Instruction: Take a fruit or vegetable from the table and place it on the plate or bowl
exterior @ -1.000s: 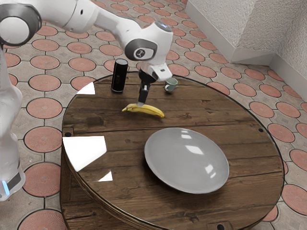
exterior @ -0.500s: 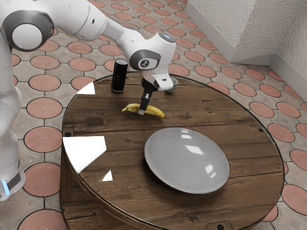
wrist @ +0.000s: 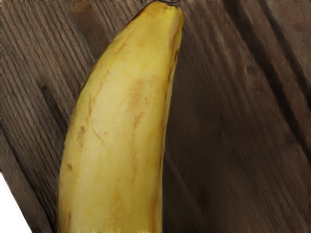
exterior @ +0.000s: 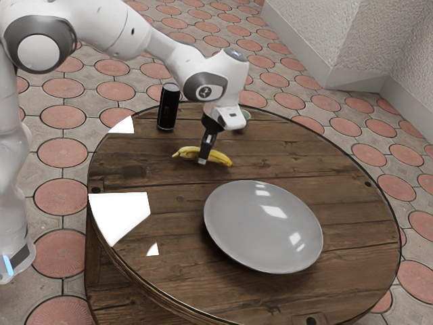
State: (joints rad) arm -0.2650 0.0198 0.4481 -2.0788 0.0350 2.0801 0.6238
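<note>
Reporting from the exterior view: the round wooden table (exterior: pixel 325 156) takes up the centre and lower part of the frame, and the Franka arm (exterior: pixel 135 34) enters from the upper left and bends down over the table's far side. The grey plate (exterior: pixel 264 227) sits lower right of centre with nothing on it. The black cylinder (exterior: pixel 168 106) stands upright near the table's far edge, upper left of the work area and well clear of it. The banana (exterior: pixel 220 159) lies flat on the wood just above the frame's centre. Its long axis runs left to right with a slight drop toward the right, and it sits near the plate's upper-left rim without touching it. The gripper (exterior: pixel 202 160) is down at the banana's mid-length, a little left of the fruit's middle, so the fruit lies directly under the hand. The wrist view agrees: the banana (wrist: pixel 121 136) runs lengthwise away from the hand over the plank grain (wrist: pixel 233 121). Whether the gripper is open or closed on the fruit cannot be told from these angles. Against the frame of a second ago, the hand has dropped from just above the fruit to fruit level and moved slightly right. Over the last half second it has barely moved. Banana, plate and cylinder are unchanged in position. In my judgement the lift has not begun, and the carry will run toward the lower right.
</note>
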